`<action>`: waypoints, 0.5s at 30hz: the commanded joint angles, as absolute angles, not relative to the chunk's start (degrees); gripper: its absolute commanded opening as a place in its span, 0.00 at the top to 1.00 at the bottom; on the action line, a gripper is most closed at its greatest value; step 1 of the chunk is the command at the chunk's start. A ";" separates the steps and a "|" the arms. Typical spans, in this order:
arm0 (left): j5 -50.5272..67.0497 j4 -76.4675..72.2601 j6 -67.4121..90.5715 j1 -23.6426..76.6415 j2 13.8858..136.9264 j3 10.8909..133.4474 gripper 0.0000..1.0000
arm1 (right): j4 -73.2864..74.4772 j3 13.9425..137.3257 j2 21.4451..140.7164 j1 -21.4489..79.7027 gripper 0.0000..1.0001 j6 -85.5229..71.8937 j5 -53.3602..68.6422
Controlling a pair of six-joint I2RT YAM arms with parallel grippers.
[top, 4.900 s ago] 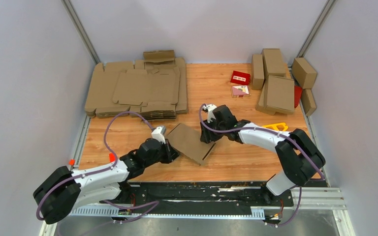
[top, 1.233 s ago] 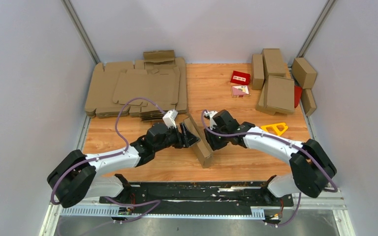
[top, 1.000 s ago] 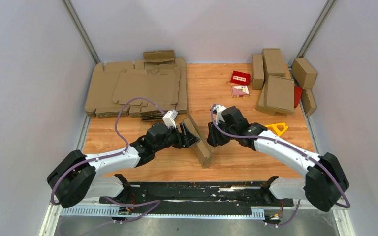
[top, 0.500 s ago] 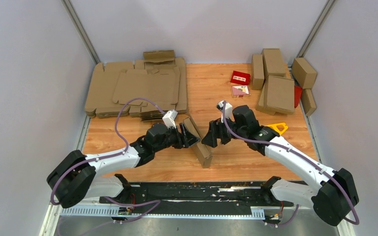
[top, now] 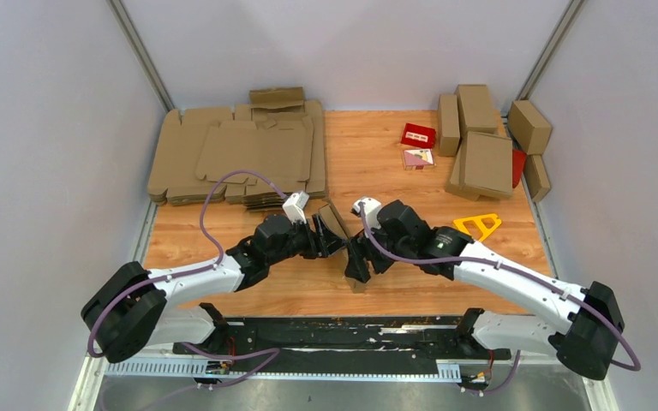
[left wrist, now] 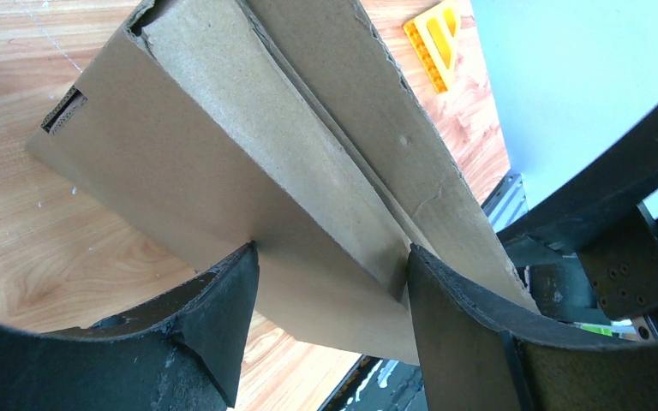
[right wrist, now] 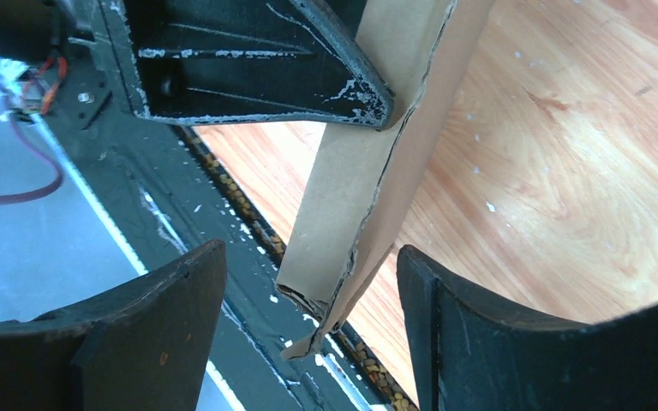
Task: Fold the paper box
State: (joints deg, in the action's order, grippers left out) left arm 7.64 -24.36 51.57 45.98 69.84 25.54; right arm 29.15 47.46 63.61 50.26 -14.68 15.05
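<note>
**Paper box held on edge, near-centre of tabletop.**
The paper box is clamped across its thickness by the left end effector. The right end effector is spread around its near end, without contact. Farther back, flat blanks are stacked left and folded boxes right.

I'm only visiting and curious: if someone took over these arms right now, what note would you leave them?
Left gripper: shut on the cardboard box, holding it on edge at the middle of the table.
Right gripper: open, straddling the box's near end, not touching.
Done: sheet folded into a shallow box.
Left: one flap gapes; likely press it shut.
</note>
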 commanded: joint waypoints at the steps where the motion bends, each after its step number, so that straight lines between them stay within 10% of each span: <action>1: 6.27 -21.70 50.60 45.62 69.53 24.19 0.29 | 35.48 53.43 66.40 55.87 0.30 -15.87 -1.95; 15: 9.54 -3.51 41.75 36.76 55.68 28.56 0.18 | 41.44 55.32 67.32 58.55 0.69 -15.17 -9.26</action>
